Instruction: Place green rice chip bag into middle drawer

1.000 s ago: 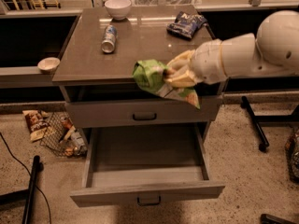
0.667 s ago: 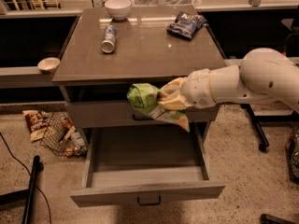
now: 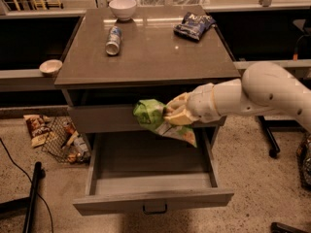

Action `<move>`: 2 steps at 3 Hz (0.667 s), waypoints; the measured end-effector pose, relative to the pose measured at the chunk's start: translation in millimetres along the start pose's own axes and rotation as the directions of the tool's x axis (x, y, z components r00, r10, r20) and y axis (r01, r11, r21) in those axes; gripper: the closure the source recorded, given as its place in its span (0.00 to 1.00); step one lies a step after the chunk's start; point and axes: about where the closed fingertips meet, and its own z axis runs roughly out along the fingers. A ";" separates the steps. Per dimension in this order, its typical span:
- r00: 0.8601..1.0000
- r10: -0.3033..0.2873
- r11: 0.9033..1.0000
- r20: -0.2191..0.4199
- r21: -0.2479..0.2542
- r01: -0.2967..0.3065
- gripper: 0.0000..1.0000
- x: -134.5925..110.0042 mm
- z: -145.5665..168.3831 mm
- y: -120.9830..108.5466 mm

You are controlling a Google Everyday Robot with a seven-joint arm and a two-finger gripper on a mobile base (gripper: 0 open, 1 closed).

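Observation:
My gripper (image 3: 171,116) is shut on the green rice chip bag (image 3: 150,114). The bag is bright green and crinkly, and its pale lower end (image 3: 182,136) hangs down to the right. I hold it in front of the closed top drawer (image 3: 102,118), above the open middle drawer (image 3: 153,198). The drawer is pulled far out, and its inside shows grey and bare. Its small dark loop handle (image 3: 155,209) is on the front panel. My white arm (image 3: 257,93) reaches in from the right.
On the cabinet top (image 3: 146,52) lie a tipped can (image 3: 113,40), a white bowl (image 3: 122,8) and a dark blue snack bag (image 3: 194,25). A small bowl (image 3: 50,67) sits on a ledge at left. A wire basket with litter (image 3: 65,140) is on the floor left.
My gripper has carried the green bag down and a little left, from level with the cabinet top's front edge to in front of the top drawer, over the open middle drawer.

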 end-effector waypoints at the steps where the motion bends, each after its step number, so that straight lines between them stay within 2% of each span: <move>1: 0.996 0.086 0.996 -0.025 -0.031 -0.086 1.00 56.9 18.5 16.4; 2: 0.988 0.149 0.988 -0.041 -0.044 -0.151 1.00 116.4 34.8 23.5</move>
